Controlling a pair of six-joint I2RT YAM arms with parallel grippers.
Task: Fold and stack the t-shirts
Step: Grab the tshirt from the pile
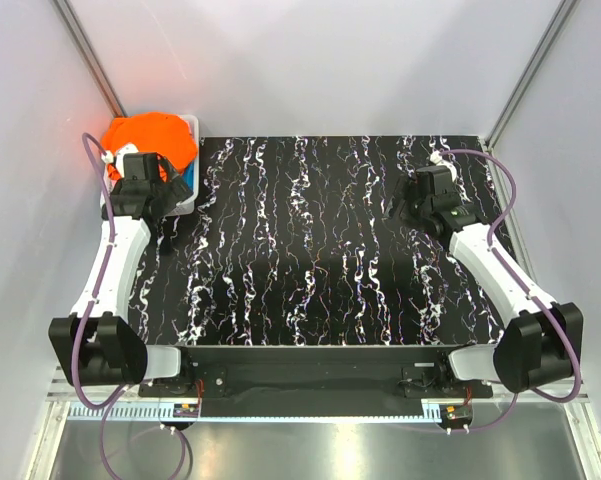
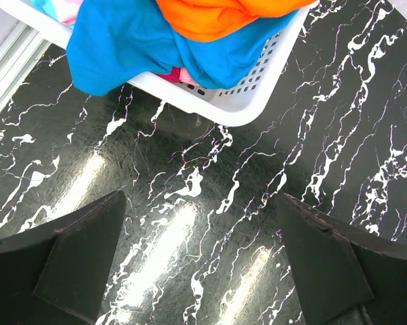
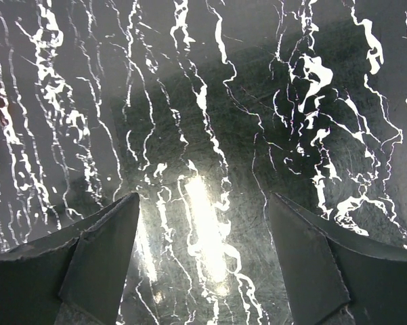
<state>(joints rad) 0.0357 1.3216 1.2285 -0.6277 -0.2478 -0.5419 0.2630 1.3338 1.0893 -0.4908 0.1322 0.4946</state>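
Seen from above, two white robot arms rise from the near edge of a black tabletop veined with white like marble [image 1: 310, 260]. Nothing lies folded on it yet.

The right gripper [image 3: 203, 198] hovers over bare tabletop on the right side, its two dark fingers spread apart and holding nothing. It is well apart from any clothing.

The left gripper [image 2: 202, 200] hangs high over the far left of the table, its fingers likewise released and empty.

Just ahead of those fingers stands a white perforated plastic laundry basket [image 2: 244, 108], set in the far left corner. The shirts are heaped inside:
- A bright orange t-shirt [image 2: 217, 17] sits crumpled on top.
- Beneath it, a teal-blue t-shirt [image 2: 122, 40] spills over the near rim and hangs down towards the gripper.
- A sliver of pink t-shirt [image 2: 178, 76] shows under the blue.

The heap is bunched, so no shirt shows a clear long axis. The left arm is by far the nearer, and the draped blue cloth lies straight ahead and slightly left of its fingers.
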